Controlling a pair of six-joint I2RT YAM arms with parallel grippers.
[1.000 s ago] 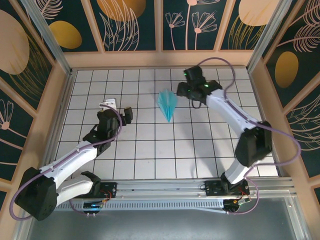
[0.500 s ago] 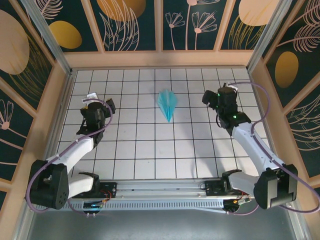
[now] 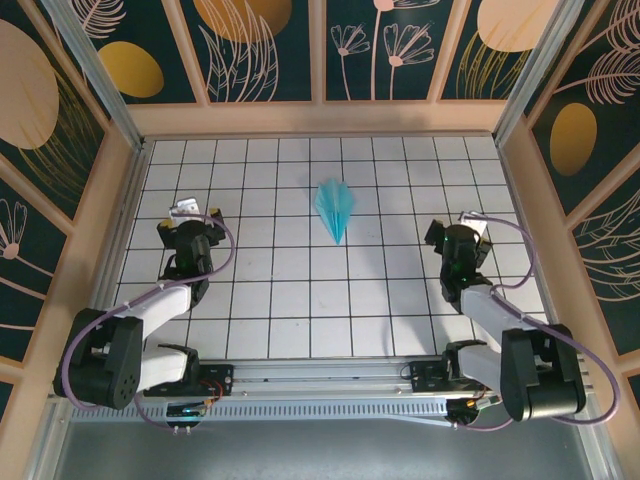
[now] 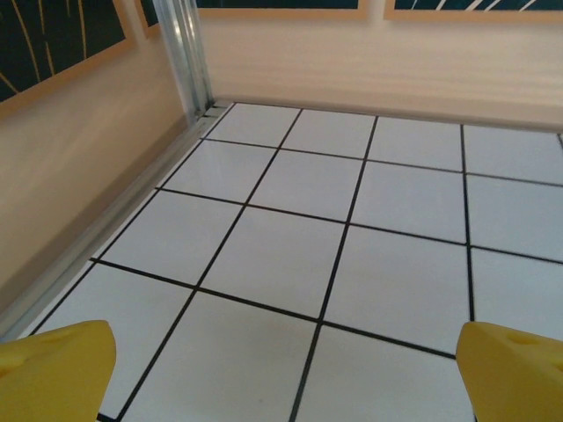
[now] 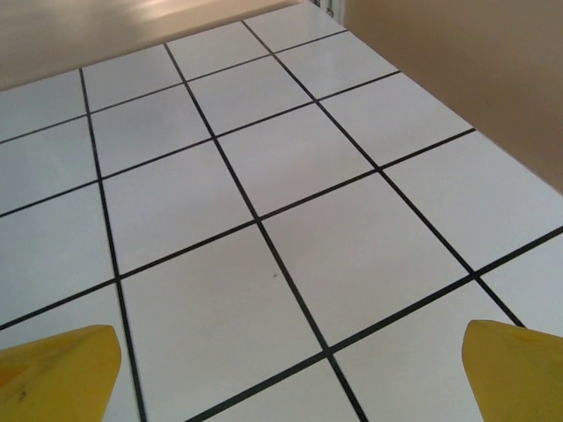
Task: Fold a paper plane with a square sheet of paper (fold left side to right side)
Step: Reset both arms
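Top view: the paper plane point(image 3: 334, 208) lies flat on the tiled table point(image 3: 300, 300), long axis far-to-near, tip toward the arm bases; the left gripper point(image 3: 190, 224) sits well left of the plane; the right gripper point(image 3: 456, 233) sits well right of it, slightly nearer; both spread wide, holding nothing.
Left wrist view: left gripper point(image 4: 281, 374) wide above tiles.
Right wrist view: right gripper point(image 5: 281, 374) likewise; folding appears complete.

This is looking like a robot test cell in a lab. A white gridded table point(image 3: 300, 290) is lying under the left pincer point(image 3: 195, 214) and right pincer point(image 3: 458, 229). A metal rail point(image 3: 330, 372) is carrying the arms point(image 3: 150, 305) behind them. Wooden walls point(image 3: 320, 117) with leaf-painted panels point(image 3: 265, 50) are standing ahead and beside them.
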